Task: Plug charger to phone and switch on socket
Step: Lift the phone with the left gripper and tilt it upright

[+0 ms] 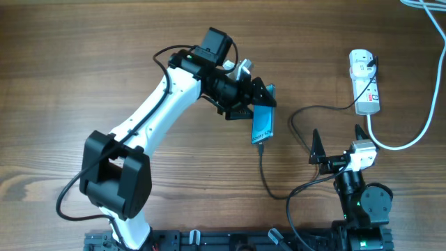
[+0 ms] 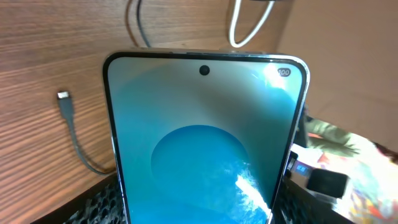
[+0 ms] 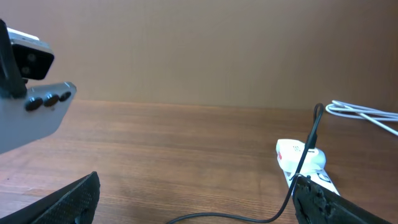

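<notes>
My left gripper [image 1: 256,97] is part open around the phone [image 1: 263,125] and holds it tilted above the table. In the left wrist view the teal screen [image 2: 205,149] fills the frame, front-camera end away from the jaws. The right wrist view shows the phone's grey back [image 3: 31,118]. The charger [image 1: 265,174] is a thin black cable. Its small plug tip [image 2: 63,96] lies loose on the wood, left of the phone and apart from it. The cable runs to the white socket [image 1: 366,87], which also shows in the right wrist view [image 3: 301,158]. My right gripper [image 1: 338,144] is open and empty, and the cable [image 3: 236,218] passes its right finger.
The socket's thick white cord [image 1: 418,132] loops along the right edge of the table and also shows in the right wrist view [image 3: 367,115]. The arm bases stand at the front edge. The table is brown wood [image 1: 83,70].
</notes>
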